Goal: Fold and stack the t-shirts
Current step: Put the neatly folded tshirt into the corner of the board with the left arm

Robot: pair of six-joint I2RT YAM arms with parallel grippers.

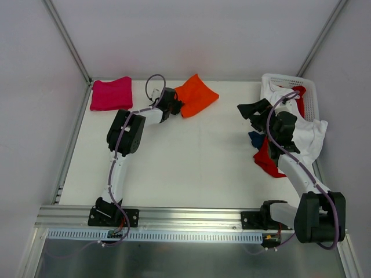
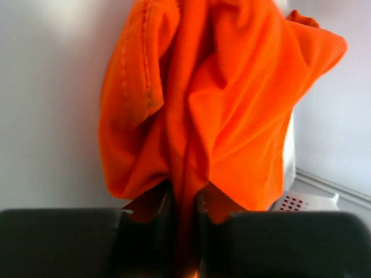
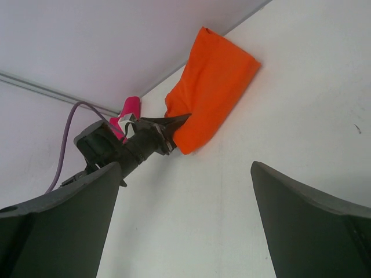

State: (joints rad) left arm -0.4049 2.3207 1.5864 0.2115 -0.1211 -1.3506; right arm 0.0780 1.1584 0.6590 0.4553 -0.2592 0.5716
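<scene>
Folded orange t-shirt (image 1: 198,95) lies far-centre on the bench (image 1: 191,168), its near edge pinched in the left gripper (image 1: 177,106); soft, light, limp, so likely best taken by edges; right gripper (image 1: 250,116) gapes empty.

Left arm reaches far forward, left hand (image 1: 178,106) pinched closed; right hand (image 1: 250,114) gapes wide, pointing leftward.

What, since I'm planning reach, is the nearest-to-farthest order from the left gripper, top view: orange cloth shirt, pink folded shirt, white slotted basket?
1. Orange cloth t-shirt: clamped in the left gripper.
2. Magenta-pink folded t-shirt: far-left corner.
3. White plastic slotted basket: far right.
</scene>
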